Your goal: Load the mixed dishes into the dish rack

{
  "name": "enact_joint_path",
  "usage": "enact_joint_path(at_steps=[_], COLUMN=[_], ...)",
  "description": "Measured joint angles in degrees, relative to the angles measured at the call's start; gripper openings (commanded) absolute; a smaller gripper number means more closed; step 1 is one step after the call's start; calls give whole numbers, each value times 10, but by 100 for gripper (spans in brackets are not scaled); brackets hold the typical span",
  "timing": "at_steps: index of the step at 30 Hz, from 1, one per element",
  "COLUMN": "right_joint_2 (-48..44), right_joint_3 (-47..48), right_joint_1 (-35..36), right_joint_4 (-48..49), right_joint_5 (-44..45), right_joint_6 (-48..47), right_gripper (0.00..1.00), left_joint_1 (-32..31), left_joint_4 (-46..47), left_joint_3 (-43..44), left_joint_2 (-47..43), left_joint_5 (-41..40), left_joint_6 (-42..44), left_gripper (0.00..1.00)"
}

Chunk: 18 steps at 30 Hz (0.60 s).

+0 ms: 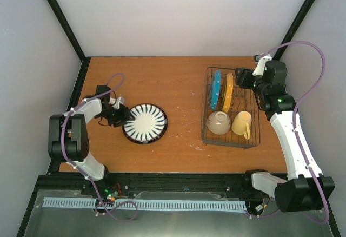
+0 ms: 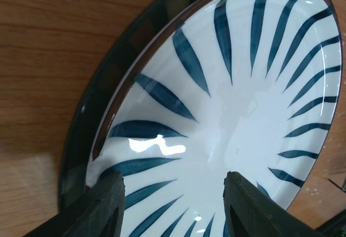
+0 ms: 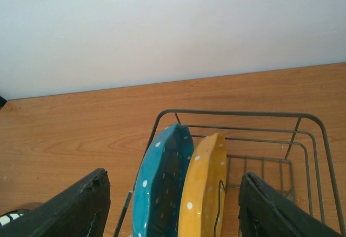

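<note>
Striped plate [image 1: 145,123] is the one in play: flat on the bench [image 1: 162,80], left of centre, well apart from the dish rack [image 3: 232,112], and the only dish not loaded. Left claw [image 2: 174,182] is right at its left rim. The wrist view shows both fingers [image 2: 105,210] standing apart with the striped white face between them, and whether they have any bite on the rim I cannot tell.

Doing this well, I'd say, means one finger under the lip and one on top, a firm pinch close in on the rim, then tipping the plate up on edge for the carry. Glazed and shallow, it looks ready to slide out of a loose hold.

Over at the rack, the teal dotted plate [image 1: 216,89] and orange-yellow plate [image 1: 229,92] stand on edge side by side in the far slots. The cream bowl [image 1: 218,122] and yellow mug [image 1: 242,123] sit side by side in the near half. The free slot looks to be right of the orange-yellow plate. Right claw [image 3: 174,177] hovers at the rack's far right side, fingers wide apart, holding nothing.
</note>
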Motion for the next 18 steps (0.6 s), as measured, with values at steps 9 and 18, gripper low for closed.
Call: enact_joint_path(at_steps=[9, 18], right_joint_2=[0, -5], right_joint_3=[0, 3], right_joint_1=[0, 0], right_joint_4=[0, -3], right_joint_5=[-3, -2], right_joint_6=[0, -3], right_gripper=[64, 64], left_joint_1=[0, 0], left_joint_4=[-19, -21], left_joint_3=[34, 23], left_joint_2=[-47, -50], left_joint_5=[-40, -71], left_joint_6=[-1, -2], left_gripper=[50, 49])
